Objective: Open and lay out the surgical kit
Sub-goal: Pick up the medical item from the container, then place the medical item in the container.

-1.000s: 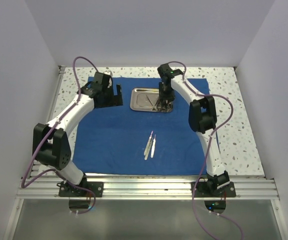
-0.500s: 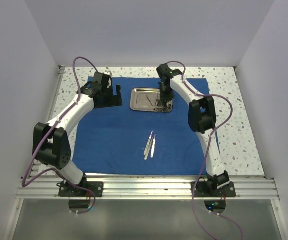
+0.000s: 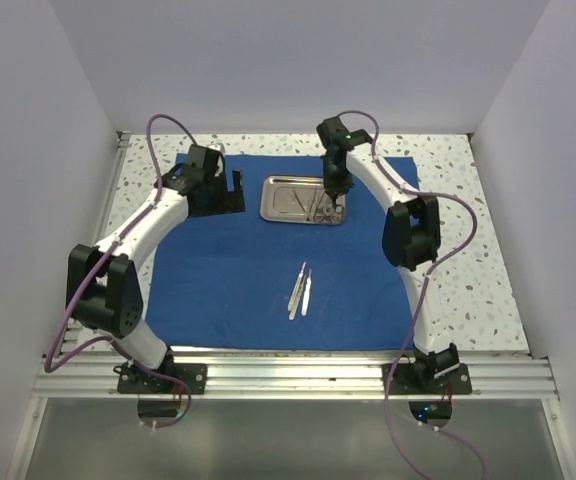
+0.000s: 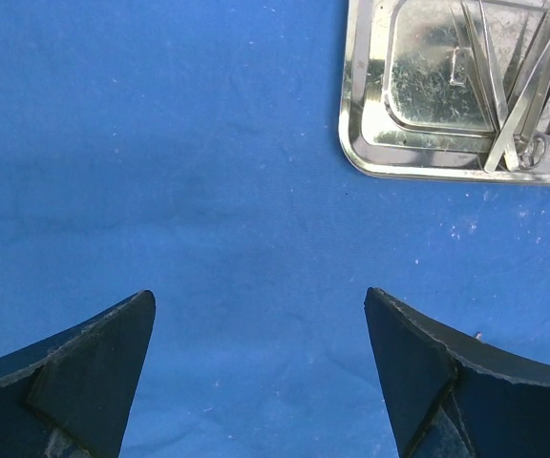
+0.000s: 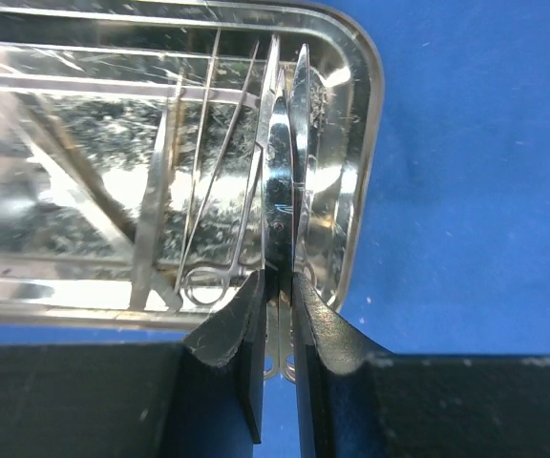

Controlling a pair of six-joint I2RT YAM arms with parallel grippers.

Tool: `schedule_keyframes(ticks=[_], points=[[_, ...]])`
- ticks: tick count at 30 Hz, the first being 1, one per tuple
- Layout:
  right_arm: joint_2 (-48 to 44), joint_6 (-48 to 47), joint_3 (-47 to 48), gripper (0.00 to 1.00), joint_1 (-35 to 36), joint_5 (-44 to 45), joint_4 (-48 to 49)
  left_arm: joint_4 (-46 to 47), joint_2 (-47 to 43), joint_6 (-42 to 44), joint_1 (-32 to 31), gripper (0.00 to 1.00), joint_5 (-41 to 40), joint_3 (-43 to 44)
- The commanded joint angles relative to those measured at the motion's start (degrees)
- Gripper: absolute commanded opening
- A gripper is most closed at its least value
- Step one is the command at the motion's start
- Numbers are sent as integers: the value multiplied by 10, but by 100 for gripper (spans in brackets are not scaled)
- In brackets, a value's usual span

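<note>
The blue cloth [image 3: 228, 270] lies opened out flat, covering most of the speckled table [image 3: 473, 250]. At its far middle sits the steel tray [image 3: 280, 196], small, rectangular and mirror-bright with rounded corners and a scuffed floor. Several thin instruments [image 5: 203, 191] lie crosswise inside it, some with ring handles. Three slim instruments [image 3: 300, 290] lie side by side on the bare cloth, nearer the arms and well apart from the tray. The right gripper [image 5: 280, 286] hangs over the tray's right end, its jaws pinched on a ring-handled instrument [image 5: 280, 191]; whether that is scissors or forceps I cannot tell. The left gripper [image 4: 261, 310] hovers above the cloth left of the tray, jaws spread wide and holding nothing.
</note>
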Motion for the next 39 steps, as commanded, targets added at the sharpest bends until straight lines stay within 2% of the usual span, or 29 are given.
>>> schedule_keyframes(ticks=[1, 7, 10, 12, 13, 14, 17, 21, 24, 27, 32, 37, 39], points=[[-74, -4, 8, 0, 1, 12, -5, 19, -9, 8, 6, 95, 7, -4], [-129, 0, -56, 0, 0, 12, 10, 17, -15, 6, 6, 95, 7, -7], [-179, 4, -120, 0, 0, 13, 13, 19, -16, 5, 6, 94, 7, -10], [-224, 9, -220, 0, 1, 9, 42, 20, -16, 5, 6, 95, 19, -10], [-276, 14, -259, 0, 1, 6, 55, 21, -15, 5, 6, 94, 20, -11], [-300, 18, -335, 0, 0, 4, 70, 24, -15, 5, 6, 95, 19, -11], [-378, 30, -462, 0, 1, -17, 126, 30, -11, 3, 6, 95, 18, -10], [-402, 45, -507, 0, 0, -31, 142, 30, 6, -4, 6, 95, 27, 4], [-396, 47, -500, 0, 1, -34, 155, 28, 15, -8, 5, 95, 39, 17], [-357, 47, -444, 0, 1, -33, 161, 26, 16, -8, 5, 95, 42, 16], [-230, 37, -263, 0, 1, -33, 138, 23, -1, -4, 5, 95, 34, -6], [-44, 34, -49, 0, -1, -42, 79, 24, -20, 4, 5, 95, 20, -29], [14, 38, -2, 0, -1, -45, 54, 23, -27, 8, 6, 95, 12, -32]])
